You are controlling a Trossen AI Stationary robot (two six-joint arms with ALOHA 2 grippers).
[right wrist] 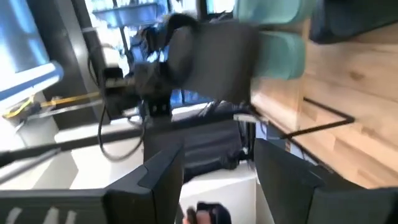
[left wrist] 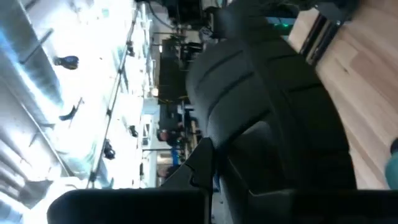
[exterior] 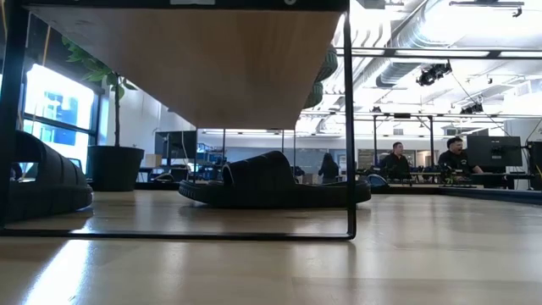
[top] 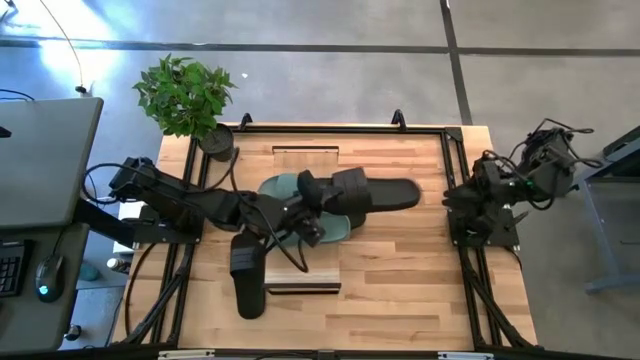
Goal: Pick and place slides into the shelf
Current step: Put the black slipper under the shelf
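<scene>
My left gripper (top: 312, 203) reaches in from the table's left and is shut on a black slide (top: 365, 192) held over the middle of the shelf (top: 303, 287). Two sage green slides (top: 282, 188) lie on the shelf's plank below it. Another black slide (top: 248, 272) rests sole down on the table left of the shelf. In the low view a further black slide (exterior: 271, 182) sits on the table beyond the shelf's frame leg (exterior: 350, 127). My right gripper (right wrist: 217, 186) waits open at the table's right edge, apart from every slide. My left gripper holds the black slide by its end toward the table's left (top: 328, 192); the gripper itself hides the place of contact. The fingers come in about level from the table's left. The slide, its ribbed strap (left wrist: 249, 81) showing, is lifted clear above the green slides.
A potted plant (top: 185, 95) stands at the table's far left corner. The table's black frame rail (top: 340, 127) runs along the far edge. Bare wood (top: 400, 270) lies right of the shelf. People sit at desks (exterior: 423, 161) in the room beyond.
</scene>
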